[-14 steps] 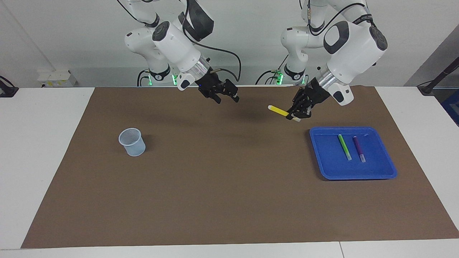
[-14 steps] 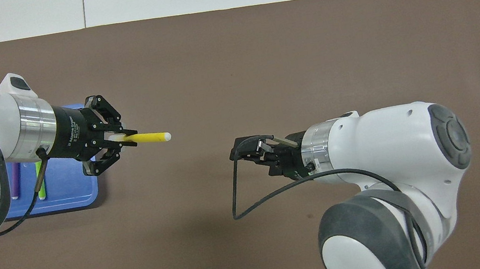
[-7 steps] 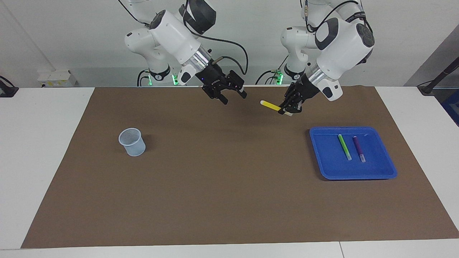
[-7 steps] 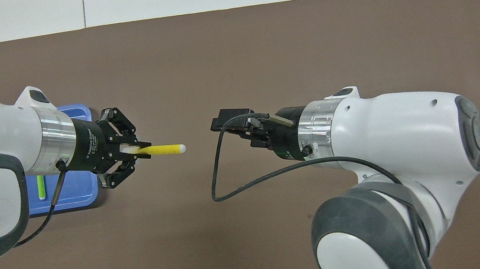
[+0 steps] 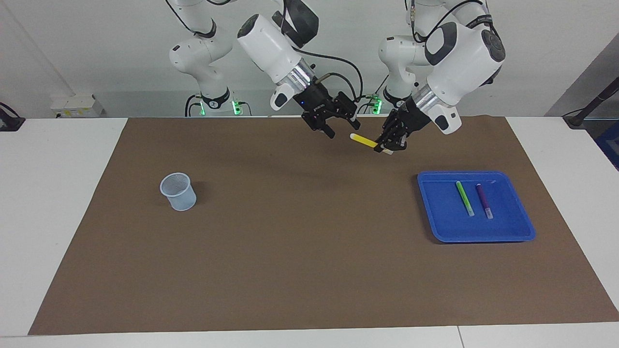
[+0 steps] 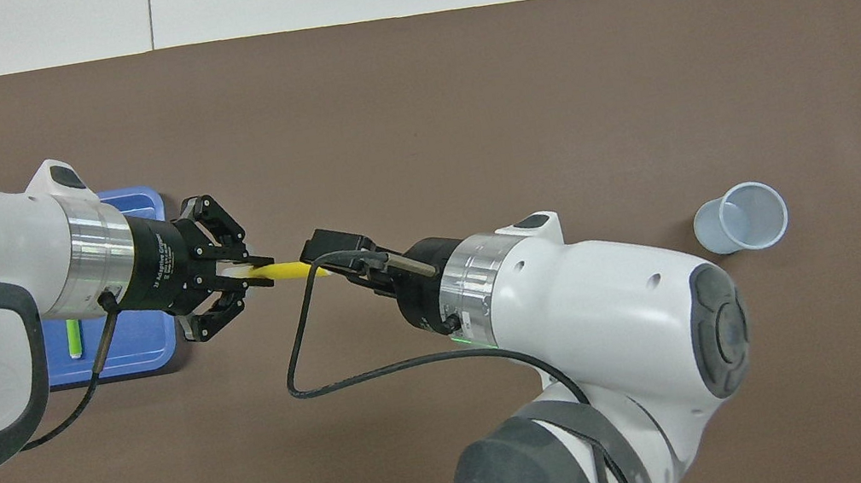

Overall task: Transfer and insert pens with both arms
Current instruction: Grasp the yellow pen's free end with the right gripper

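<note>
Yellow pen (image 5: 363, 141) half hidden in the overhead view: its free end sits under the right claw (image 5: 344, 124). Left claw (image 5: 390, 145) is clamped on the pen's whitish end, held up over the brown mat (image 5: 300, 251). Right claw's fingers are spread wide, at the pen's free tip; contact unclear. Blue tray (image 5: 512, 231) near the left claw holds green pen (image 5: 464, 198) and purple pen (image 5: 484, 200), mostly covered by the left arm from overhead. Cup (image 5: 178, 192) sits well apart, toward the right arm's end.
</note>
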